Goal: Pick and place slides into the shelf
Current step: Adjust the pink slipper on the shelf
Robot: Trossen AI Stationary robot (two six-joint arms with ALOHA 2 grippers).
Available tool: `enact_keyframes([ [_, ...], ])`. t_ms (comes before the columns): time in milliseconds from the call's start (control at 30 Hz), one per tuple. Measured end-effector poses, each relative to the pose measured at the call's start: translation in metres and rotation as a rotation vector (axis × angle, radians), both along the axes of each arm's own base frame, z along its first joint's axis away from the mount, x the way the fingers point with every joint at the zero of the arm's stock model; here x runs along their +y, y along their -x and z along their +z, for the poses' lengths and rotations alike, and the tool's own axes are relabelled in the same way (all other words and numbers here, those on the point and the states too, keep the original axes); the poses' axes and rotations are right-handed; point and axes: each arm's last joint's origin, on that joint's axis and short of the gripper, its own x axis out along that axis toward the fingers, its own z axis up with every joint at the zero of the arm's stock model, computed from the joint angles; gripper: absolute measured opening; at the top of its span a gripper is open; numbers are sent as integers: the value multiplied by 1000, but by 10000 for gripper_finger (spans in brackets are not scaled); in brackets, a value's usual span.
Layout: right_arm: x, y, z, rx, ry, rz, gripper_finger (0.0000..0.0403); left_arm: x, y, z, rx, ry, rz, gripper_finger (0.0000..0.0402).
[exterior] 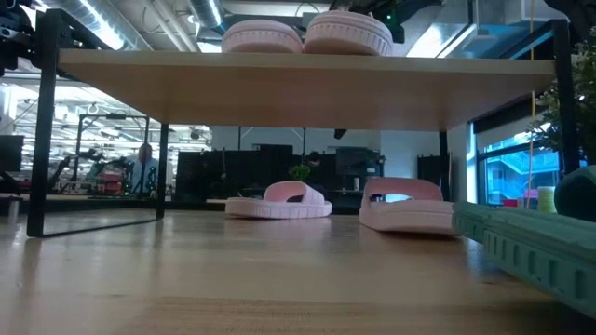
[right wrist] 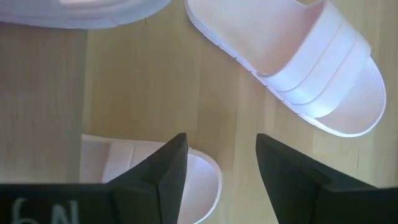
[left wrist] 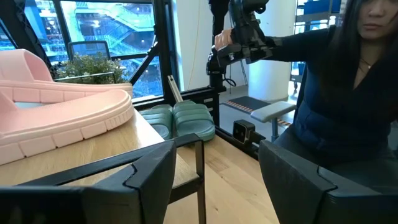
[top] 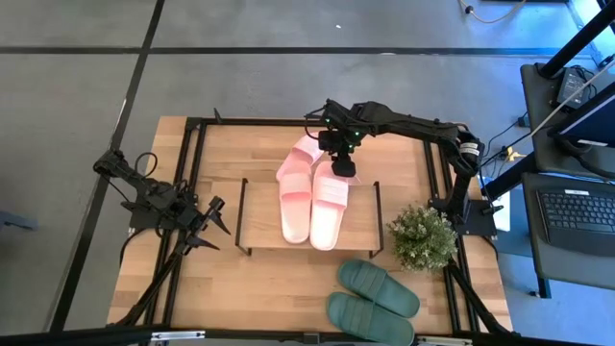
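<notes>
Two light pink slides (top: pixel 294 200) (top: pixel 329 207) lie side by side, soles down, on the shelf's wooden top board (top: pixel 261 207) at mid-table. Two more pink slides (exterior: pixel 279 201) (exterior: pixel 410 205) rest on the table behind the shelf. A dark green pair (top: pixel 373 300) lies at the near right. My right gripper (top: pixel 341 165) hangs open, pointing steeply down, over the shelf's far edge; its fingers (right wrist: pixel 221 143) have bare wood between them, and a pink slide's end (right wrist: pixel 200 177) lies beside one finger. My left gripper (left wrist: pixel 216 149) waits open and level at the table's left.
A potted plant (top: pixel 423 236) stands right of the shelf. Black frame bars (top: pixel 192 173) run along the table's edges. A person in dark clothes (left wrist: pixel 348 106) stands beyond the table in the left wrist view. Bare wood (top: pixel 269 284) lies near the front edge.
</notes>
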Motion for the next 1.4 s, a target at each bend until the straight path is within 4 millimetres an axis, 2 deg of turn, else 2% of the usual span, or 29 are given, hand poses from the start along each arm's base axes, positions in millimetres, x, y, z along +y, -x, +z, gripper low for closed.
enact_keyframes([
  [633, -2, 0, 0, 9, 24, -44, 190, 0, 0, 0, 0, 0, 0, 221],
  [1033, -11, -8, -25, 73, 1, -55, 190, 0, 0, 0, 0, 0, 0, 221],
  [1400, -14, -5, -26, 90, -7, -65, 190, 0, 0, 0, -1, -1, 0, 221],
])
